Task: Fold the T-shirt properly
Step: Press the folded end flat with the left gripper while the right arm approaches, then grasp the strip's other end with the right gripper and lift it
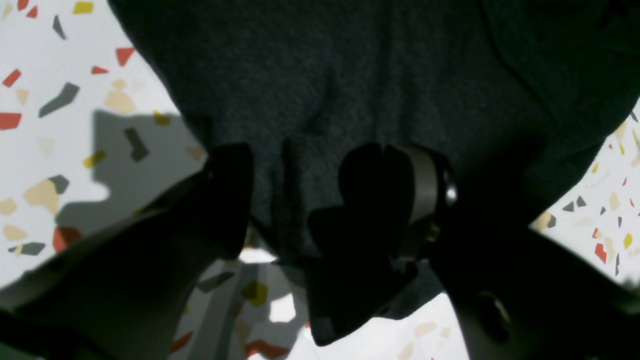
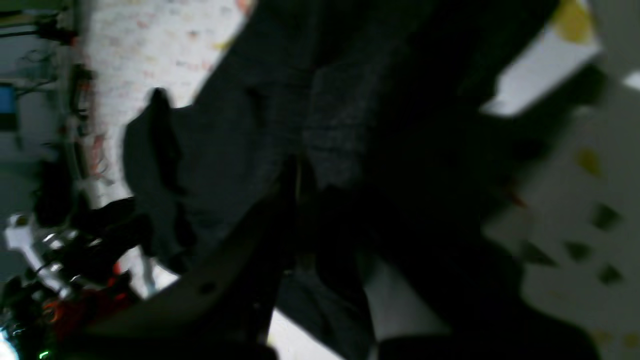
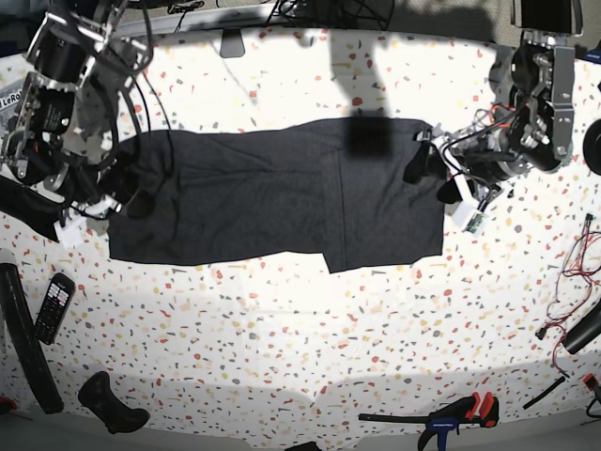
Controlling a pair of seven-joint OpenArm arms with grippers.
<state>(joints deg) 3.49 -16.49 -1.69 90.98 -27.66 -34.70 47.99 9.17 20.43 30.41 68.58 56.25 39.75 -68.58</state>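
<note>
Currently the T-shirt [image 3: 272,202] lies partly folded into a long strip across the desk's [image 3: 310,319] far half, long axis left-right. Right gripper [image 2: 300,175] is clamped shut on fabric at the shirt's end near the desk's left edge. Left gripper [image 1: 295,195] sits at the opposite end, jaws wide apart straddling the cloth, nothing pinched yet. Best to move the left clear and carry the right gripper's end over toward the other end, laying it down so no wrinkle folds in.
</note>
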